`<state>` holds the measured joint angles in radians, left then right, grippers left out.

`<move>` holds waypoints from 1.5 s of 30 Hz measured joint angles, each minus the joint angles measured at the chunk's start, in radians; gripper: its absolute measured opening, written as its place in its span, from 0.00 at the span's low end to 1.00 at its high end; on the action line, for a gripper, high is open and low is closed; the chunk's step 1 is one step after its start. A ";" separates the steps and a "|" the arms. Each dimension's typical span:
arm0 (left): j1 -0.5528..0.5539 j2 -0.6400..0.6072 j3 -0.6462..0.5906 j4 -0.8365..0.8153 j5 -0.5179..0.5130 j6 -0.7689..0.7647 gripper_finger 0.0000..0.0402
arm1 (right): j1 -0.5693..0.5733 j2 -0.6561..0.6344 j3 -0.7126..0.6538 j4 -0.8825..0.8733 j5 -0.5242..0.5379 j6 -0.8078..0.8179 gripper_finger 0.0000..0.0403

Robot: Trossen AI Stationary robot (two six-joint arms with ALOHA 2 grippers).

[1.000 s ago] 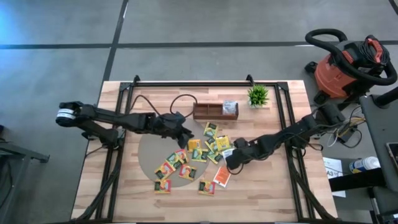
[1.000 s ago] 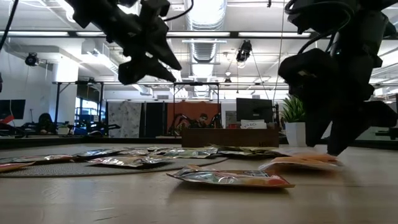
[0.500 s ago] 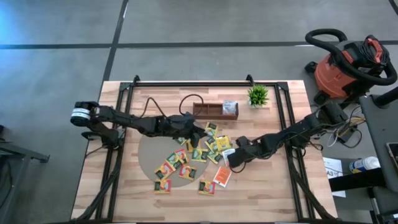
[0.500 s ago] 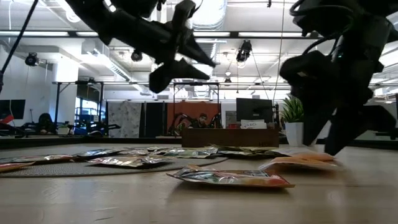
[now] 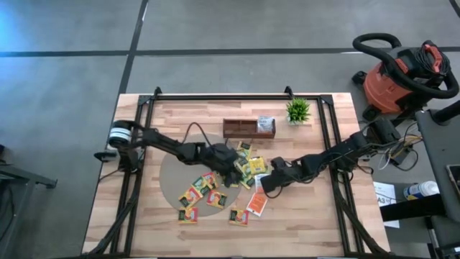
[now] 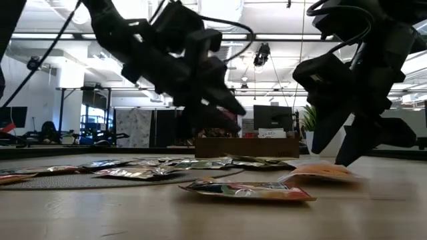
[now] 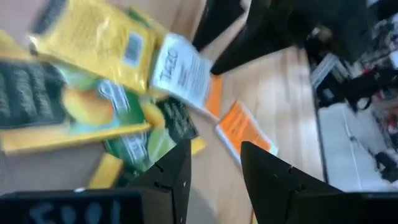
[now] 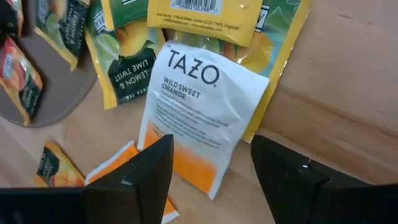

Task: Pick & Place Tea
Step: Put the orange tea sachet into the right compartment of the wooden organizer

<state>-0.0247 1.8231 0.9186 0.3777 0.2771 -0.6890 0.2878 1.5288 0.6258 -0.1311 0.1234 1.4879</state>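
Observation:
Several tea sachets (image 5: 215, 188), yellow, green and orange-red, lie flat in a loose pile on the table's middle, partly on a round grey mat (image 5: 172, 180). My left gripper (image 5: 236, 175) hangs open low over the pile's far part; its wrist view shows yellow (image 7: 93, 43), green (image 7: 124, 118) and orange (image 7: 242, 127) sachets ahead of it. My right gripper (image 5: 263, 185) is open just over a white-and-orange sachet (image 8: 199, 118) at the pile's right edge, one finger on either side of it. One white sachet (image 5: 266, 124) stands in the wooden tray (image 5: 244, 129).
The brown tray stands at the far middle, with a small potted plant (image 5: 297, 110) to its right. Black rails (image 5: 215, 96) frame the table top. A red shop vacuum (image 5: 399, 79) stands on the floor beyond the right edge. Bare wood lies along the near edge.
My left gripper has moved a little toward the table's right and near edges and down, tipping its fingers downward, and now hangs low over the pile. The sachets have kept their places.

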 joint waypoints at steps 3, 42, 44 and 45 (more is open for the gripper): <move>-0.008 0.037 0.037 0.012 0.015 0.013 0.33 | 0.000 0.000 -0.003 0.013 -0.003 0.005 0.53; -0.051 0.288 0.349 -0.212 0.044 0.199 0.33 | 0.000 0.064 0.008 0.222 -0.022 -0.017 0.41; -0.051 0.288 0.349 -0.212 0.043 0.199 0.33 | 0.000 0.064 0.008 0.224 -0.023 -0.019 0.35; -0.051 0.288 0.349 -0.211 0.043 0.199 0.33 | 0.000 0.064 0.008 0.223 -0.025 -0.019 0.32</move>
<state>-0.0757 2.1109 1.2678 0.1665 0.3202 -0.4896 0.2878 1.5925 0.6334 0.0919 0.0984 1.4691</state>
